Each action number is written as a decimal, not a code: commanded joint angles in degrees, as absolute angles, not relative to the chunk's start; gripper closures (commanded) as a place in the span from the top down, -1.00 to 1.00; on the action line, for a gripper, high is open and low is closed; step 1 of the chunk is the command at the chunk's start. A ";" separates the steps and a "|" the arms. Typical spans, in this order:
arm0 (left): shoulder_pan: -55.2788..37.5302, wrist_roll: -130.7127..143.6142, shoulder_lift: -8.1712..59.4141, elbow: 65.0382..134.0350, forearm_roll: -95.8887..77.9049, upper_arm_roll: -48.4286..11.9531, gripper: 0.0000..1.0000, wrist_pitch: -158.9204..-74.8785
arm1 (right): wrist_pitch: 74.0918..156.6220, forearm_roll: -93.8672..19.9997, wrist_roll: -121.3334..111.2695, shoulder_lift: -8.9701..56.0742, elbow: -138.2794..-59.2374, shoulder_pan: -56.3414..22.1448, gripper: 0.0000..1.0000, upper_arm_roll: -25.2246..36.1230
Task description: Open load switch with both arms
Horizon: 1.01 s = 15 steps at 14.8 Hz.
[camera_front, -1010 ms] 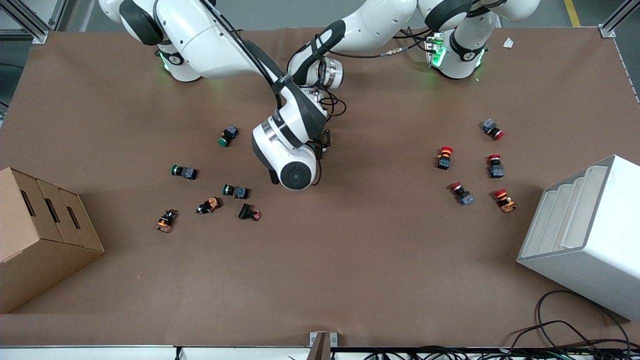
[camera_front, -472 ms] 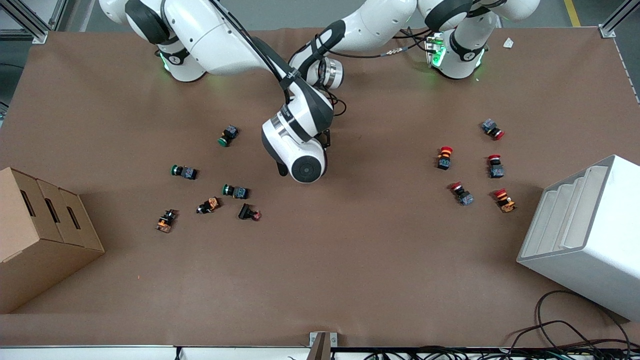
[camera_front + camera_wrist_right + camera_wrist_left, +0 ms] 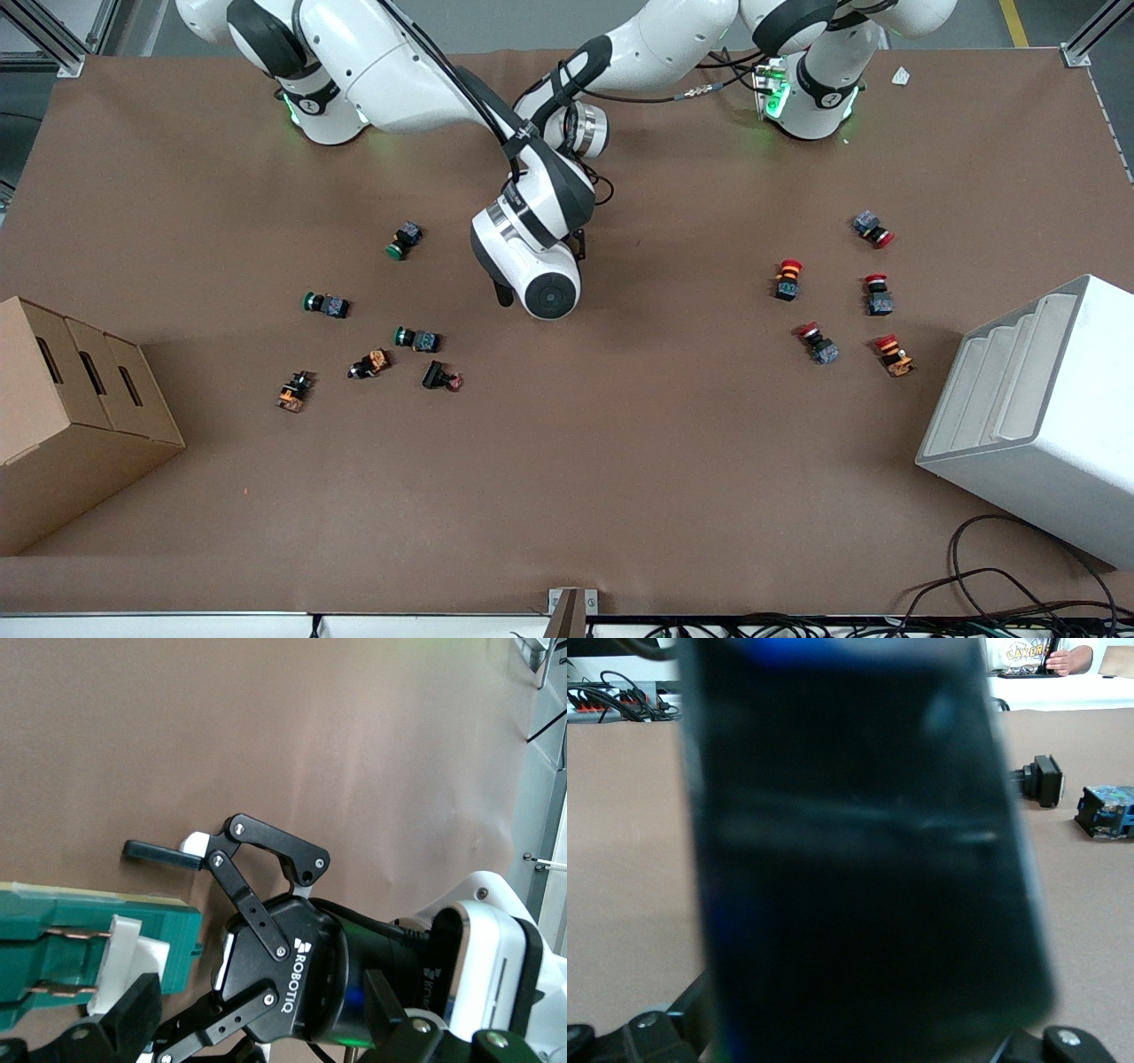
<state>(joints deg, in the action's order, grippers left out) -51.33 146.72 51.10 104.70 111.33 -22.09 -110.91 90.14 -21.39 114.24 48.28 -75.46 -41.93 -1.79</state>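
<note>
The load switch (image 3: 89,948), a dark-green block with a white piece and copper bars, shows only in the right wrist view. It stands on the table's middle, and a black finger (image 3: 133,1019) of my right gripper (image 3: 507,291) shows in front of its near end, still above it. That gripper sits under its own wrist (image 3: 536,266) in the front view. My left gripper (image 3: 133,957) faces the switch with its jaws spread wide. Its upper fingertip (image 3: 159,853) stands apart from the block. In the front view the left gripper (image 3: 578,246) is mostly hidden by the right arm. A dark blur fills the left wrist view.
Green-capped push-buttons (image 3: 406,239) and other small parts (image 3: 368,363) lie toward the right arm's end. Red-capped ones (image 3: 787,279) lie toward the left arm's end. A cardboard box (image 3: 71,416) and a white rack (image 3: 1036,416) stand at the table's two ends.
My right arm's wrist has moved toward the left arm's gripper, a little farther from the front camera. The left arm has stayed still.
</note>
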 commanded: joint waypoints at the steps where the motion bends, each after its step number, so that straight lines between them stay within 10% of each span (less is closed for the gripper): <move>1: -51.94 145.90 53.09 102.83 112.24 -21.53 0.99 -111.36 | 90.79 -21.27 115.05 48.08 -76.82 -42.54 0.99 -1.67; 15: -51.24 140.20 48.61 102.22 105.40 -22.41 0.95 -111.88 | 81.57 -8.17 75.55 38.77 -71.28 -25.43 1.00 -0.97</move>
